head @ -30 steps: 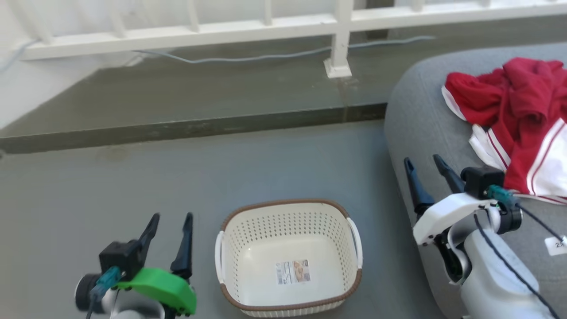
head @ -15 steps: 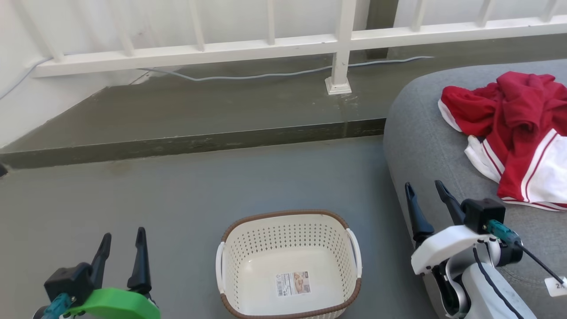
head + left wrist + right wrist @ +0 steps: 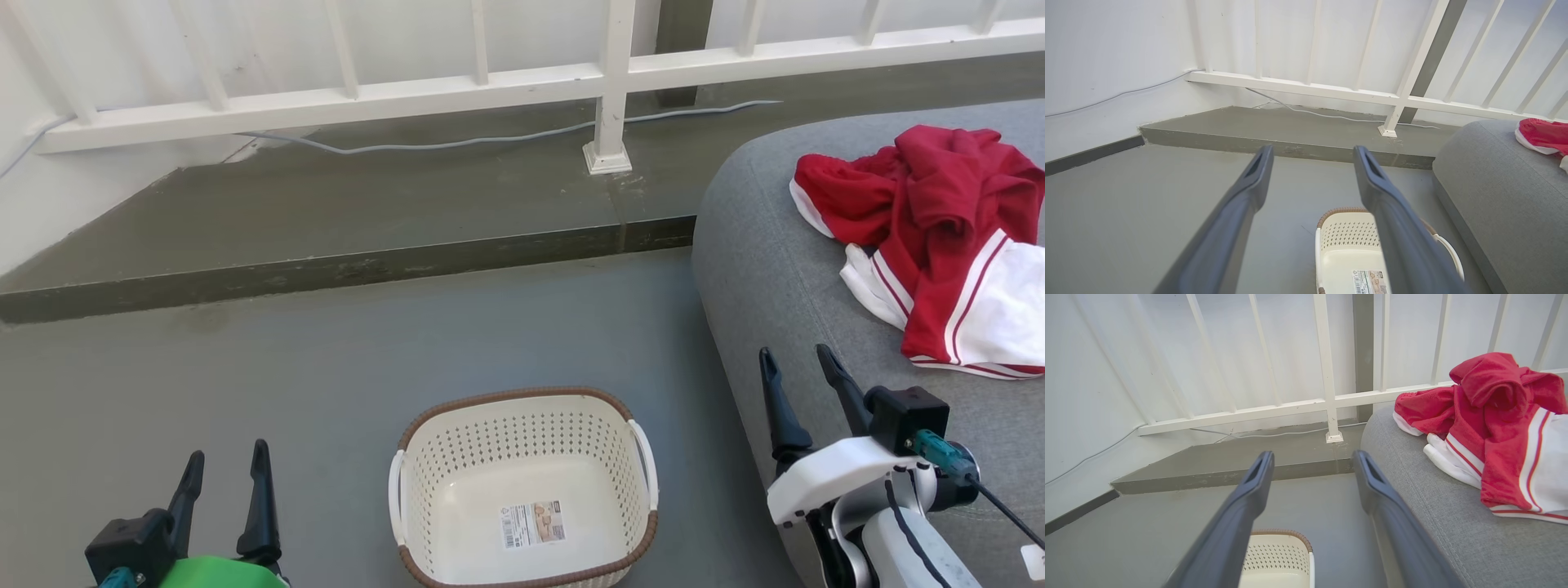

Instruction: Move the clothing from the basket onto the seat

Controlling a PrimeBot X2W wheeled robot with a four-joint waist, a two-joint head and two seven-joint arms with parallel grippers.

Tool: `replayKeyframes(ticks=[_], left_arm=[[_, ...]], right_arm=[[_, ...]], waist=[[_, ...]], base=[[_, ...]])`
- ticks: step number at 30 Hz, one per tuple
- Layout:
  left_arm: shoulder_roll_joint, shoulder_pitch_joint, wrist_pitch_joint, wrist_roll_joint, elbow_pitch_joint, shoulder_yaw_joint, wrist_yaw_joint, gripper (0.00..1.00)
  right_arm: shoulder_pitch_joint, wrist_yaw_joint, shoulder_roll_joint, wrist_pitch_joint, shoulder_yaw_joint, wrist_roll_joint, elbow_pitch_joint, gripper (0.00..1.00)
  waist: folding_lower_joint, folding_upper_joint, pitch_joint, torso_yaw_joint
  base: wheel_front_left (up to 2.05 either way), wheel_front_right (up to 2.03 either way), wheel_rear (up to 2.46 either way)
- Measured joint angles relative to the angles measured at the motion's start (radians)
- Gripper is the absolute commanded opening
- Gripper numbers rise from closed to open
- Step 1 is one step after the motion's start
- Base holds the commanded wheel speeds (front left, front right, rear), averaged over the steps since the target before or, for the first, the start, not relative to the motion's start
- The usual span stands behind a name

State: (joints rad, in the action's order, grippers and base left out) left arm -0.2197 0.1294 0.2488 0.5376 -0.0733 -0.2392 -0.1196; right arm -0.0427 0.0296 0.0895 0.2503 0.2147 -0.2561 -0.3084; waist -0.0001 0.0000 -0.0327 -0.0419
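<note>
The crumpled red jersey clothing with white trim (image 3: pixel 931 237) lies on the large grey fabric seat (image 3: pixel 775 269) at the far right, while the cream perforated plastic basket (image 3: pixel 522 441) stands on the grey floor (image 3: pixel 326 392) between my left gripper (image 3: pixel 229 457) and right gripper (image 3: pixel 793 353), both with fingers spread wide

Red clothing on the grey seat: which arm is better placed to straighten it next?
Right, likely: the right end effector, open, hangs by the seat near the clothing; the left end effector is beyond the empty basket.
</note>
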Motion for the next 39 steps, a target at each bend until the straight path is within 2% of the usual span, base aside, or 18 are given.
replayKeyframes(ticks=[39], left_arm=[[0.014, 0.024, 0.0, -0.077, 0.056, 0.013, 0.0, 1.0]], right_arm=[[0.056, 0.016, 0.007, 0.0, -0.014, 0.011, 0.1, 1.0]], waist=[[0.0001, 0.0, 0.01, 0.005]], base=[[0.0, 0.0, 0.0]])
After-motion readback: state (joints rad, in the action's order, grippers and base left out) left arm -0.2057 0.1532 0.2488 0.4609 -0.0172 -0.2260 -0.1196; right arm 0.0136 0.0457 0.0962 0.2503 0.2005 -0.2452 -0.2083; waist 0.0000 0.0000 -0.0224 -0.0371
